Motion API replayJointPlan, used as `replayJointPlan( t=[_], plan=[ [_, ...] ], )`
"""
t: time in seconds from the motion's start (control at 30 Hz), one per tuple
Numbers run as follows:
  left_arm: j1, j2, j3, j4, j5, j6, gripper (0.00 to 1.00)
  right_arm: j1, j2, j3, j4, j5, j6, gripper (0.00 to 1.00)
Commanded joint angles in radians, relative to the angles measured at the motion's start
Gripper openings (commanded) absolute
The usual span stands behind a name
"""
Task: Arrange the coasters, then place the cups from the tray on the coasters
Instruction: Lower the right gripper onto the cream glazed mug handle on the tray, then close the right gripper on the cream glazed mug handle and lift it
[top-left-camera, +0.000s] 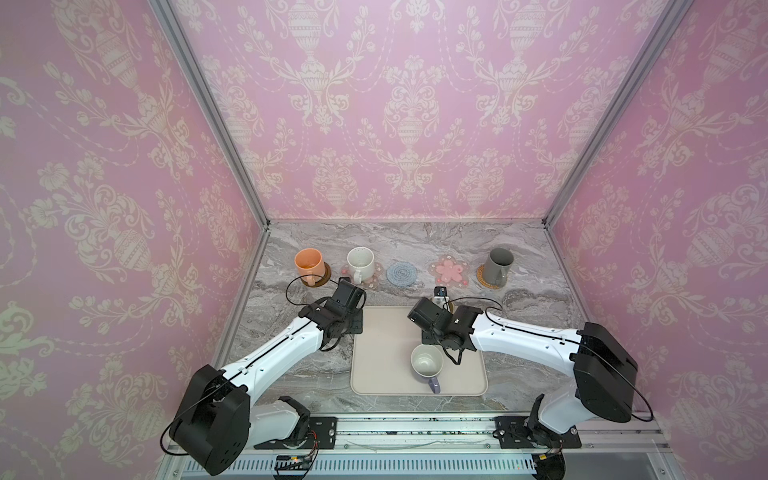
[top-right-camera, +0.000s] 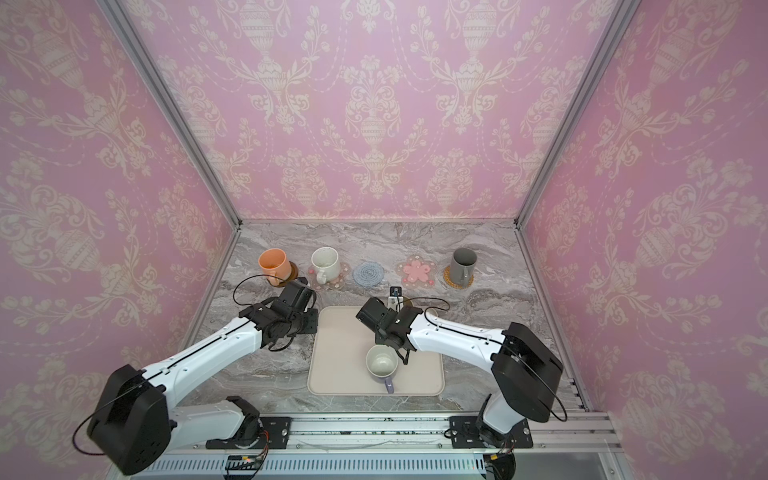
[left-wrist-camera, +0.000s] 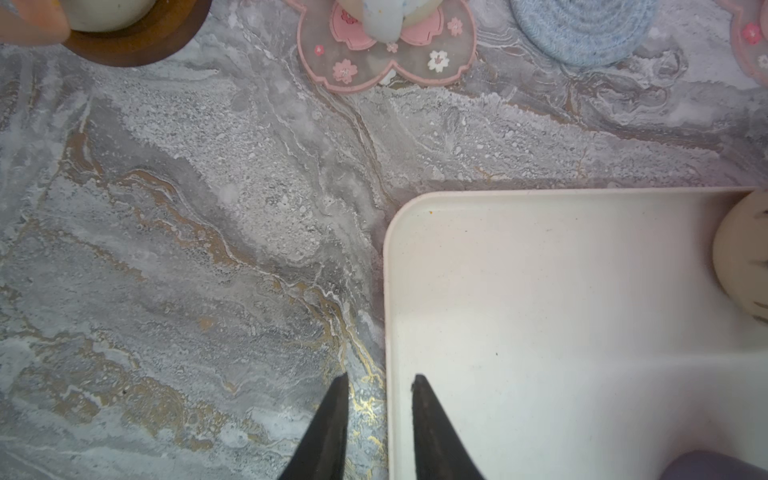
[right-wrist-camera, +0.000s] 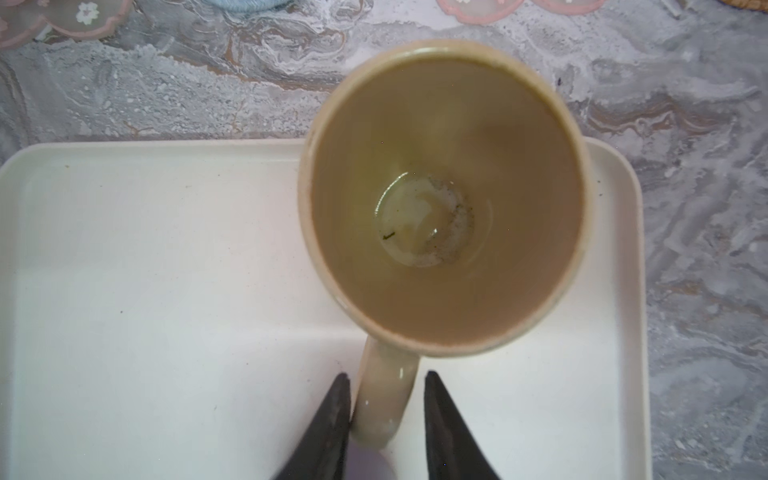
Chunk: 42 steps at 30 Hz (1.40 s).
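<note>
Beige-yellow cup (right-wrist-camera: 440, 199) at tray's (right-wrist-camera: 166, 249) far-right corner; my right gripper (right-wrist-camera: 386, 373) narrowly straddles its handle, touching one side, not clamped.

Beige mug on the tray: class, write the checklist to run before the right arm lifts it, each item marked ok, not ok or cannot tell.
1. Right gripper straddles the handle of the beige mug: ok.
2. Both fingers pressing the handle: not ok, a gap shows on one side.
3. Blue coaster free: ok.
4. Pink flower coaster beside it free: ok.
5. Left gripper clear of the mug: ok.
</note>
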<state>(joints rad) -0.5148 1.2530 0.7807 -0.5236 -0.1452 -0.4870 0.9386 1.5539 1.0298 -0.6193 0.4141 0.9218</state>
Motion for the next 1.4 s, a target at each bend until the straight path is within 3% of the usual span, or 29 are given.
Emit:
replayJointPlan(
  t=[0.0, 0.5, 0.83, 1.0, 1.37],
  plan=[
    [-0.002, 0.009, 0.005, -0.028, -0.021, 0.024, 0.3, -0.001, -0.058, -0.039, -0.049, 0.043, 0.029, 0.32],
    [-0.002, 0.003, 0.014, -0.041, -0.016, 0.014, 0.3, -0.051, -0.227, -0.166, -0.094, 0.081, 0.011, 0.28],
    [-0.002, -0.014, 0.006, -0.044, -0.016, -0.001, 0.3, -0.076, -0.317, -0.209, -0.076, 0.007, -0.095, 0.1],
    [-0.002, -0.018, 0.006, -0.047, -0.016, -0.004, 0.3, -0.077, -0.326, -0.208, -0.036, -0.081, -0.231, 0.14],
    [-0.002, -0.036, 0.003, -0.059, -0.019, -0.015, 0.3, -0.103, -0.175, -0.119, -0.022, -0.176, -0.364, 0.41]
  ],
)
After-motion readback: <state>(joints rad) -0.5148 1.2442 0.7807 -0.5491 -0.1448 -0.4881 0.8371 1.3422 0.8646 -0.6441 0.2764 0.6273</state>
